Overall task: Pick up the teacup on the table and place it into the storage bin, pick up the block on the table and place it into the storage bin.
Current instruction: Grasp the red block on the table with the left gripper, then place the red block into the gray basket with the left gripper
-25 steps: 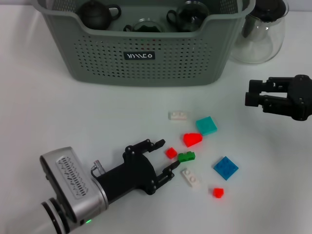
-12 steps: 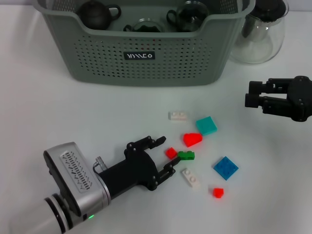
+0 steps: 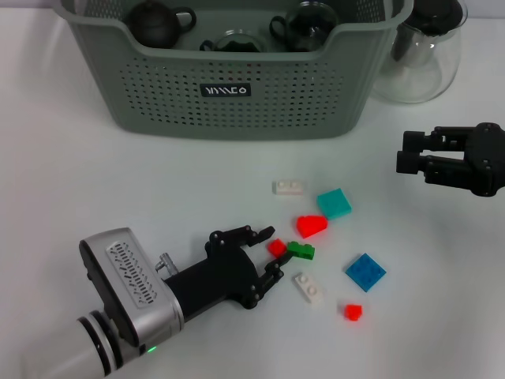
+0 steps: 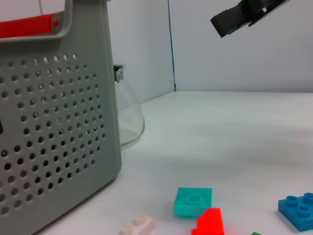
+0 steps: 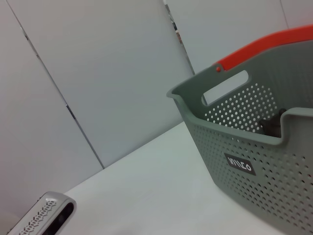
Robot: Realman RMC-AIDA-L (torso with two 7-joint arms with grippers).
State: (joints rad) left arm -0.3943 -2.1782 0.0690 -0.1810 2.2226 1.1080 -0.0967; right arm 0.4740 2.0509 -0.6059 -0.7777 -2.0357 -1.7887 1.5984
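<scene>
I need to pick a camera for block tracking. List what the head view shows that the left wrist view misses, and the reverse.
Only the head view: the left gripper open around a small red block, the dark teapots in the bin, and the small white bricks' full layout.

Only the left wrist view: a red handle on the bin.

Both: the grey-green perforated storage bin, the teal square block, the clear glass pitcher, and the right gripper.
</scene>
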